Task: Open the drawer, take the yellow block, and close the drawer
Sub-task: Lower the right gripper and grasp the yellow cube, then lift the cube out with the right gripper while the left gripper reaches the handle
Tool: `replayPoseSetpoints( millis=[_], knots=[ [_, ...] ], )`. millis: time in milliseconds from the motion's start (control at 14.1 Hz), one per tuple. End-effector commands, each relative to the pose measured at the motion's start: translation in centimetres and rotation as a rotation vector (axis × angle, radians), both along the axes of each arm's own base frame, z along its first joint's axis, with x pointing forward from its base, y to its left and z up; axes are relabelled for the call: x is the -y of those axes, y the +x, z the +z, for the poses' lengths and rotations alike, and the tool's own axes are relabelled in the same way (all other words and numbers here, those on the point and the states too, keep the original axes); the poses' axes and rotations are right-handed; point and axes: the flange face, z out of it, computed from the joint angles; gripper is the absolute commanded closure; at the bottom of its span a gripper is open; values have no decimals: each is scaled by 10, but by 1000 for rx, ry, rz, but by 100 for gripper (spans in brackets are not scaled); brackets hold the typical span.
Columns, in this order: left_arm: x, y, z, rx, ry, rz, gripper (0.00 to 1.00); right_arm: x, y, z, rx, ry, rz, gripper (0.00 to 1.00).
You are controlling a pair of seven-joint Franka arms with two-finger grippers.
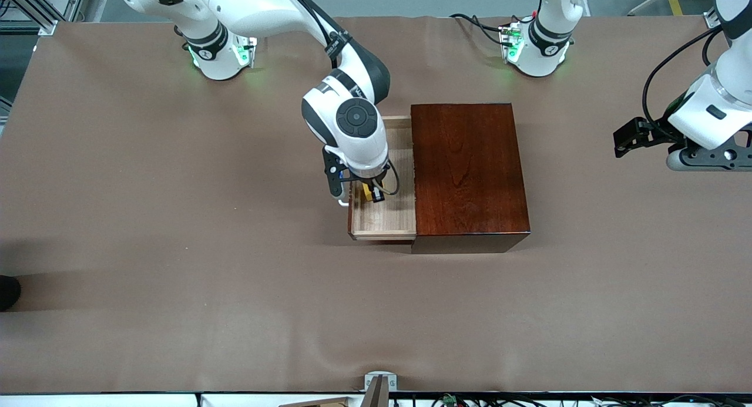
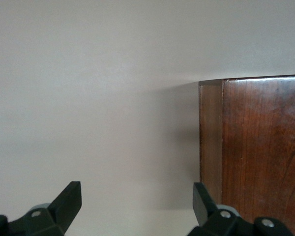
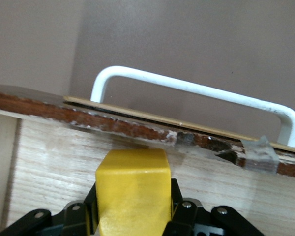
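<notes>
Two of the three steps remain: the drawer stands pulled out of the mahogany box toward the right arm's end of the table, and the right gripper is down inside it, fingers clamped shut on the yellow block. On a clock face laid over the front view, the drawer opens toward nine o'clock from the box, and the block sits in the tray close to the drawer front, the white loop handle just outside that front panel. Whether the block rests on the tray floor or is slightly off it is hard to judge from above. The step in hand is lifting the cube out; it would go best as a straight vertical rise until the block clears the drawer's front wall, since any drift toward nine o'clock could knock it against the panel. The left gripper waits near three o'clock, over bare table beside the box, fingers spread wide and empty.
</notes>
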Motion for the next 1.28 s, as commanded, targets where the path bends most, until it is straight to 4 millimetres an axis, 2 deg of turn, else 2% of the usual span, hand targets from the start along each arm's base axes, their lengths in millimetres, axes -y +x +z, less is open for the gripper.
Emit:
replayPoseSetpoints(
  millis=[0, 284, 568, 639, 710, 1207],
  knots=[
    [2, -1, 2, 4, -20, 5, 0, 2, 12, 32, 15, 30, -25, 100],
    [3, -1, 5, 12, -21, 4, 0, 16, 33, 68, 16, 44, -55, 100],
    [5, 3, 2, 7, -24, 1, 0, 39, 53, 78, 15, 50, -86, 100],
    [7, 5, 3, 9, -28, -2, 0, 48, 58, 86, 17, 50, -65, 100],
    [8, 7, 0, 5, -28, -5, 0, 55, 58, 103, 25, 57, -15, 100],
    [34, 8, -5, -1, -24, -49, 0, 149, 76, 153, -28, 24, 243, 100]
  ],
)
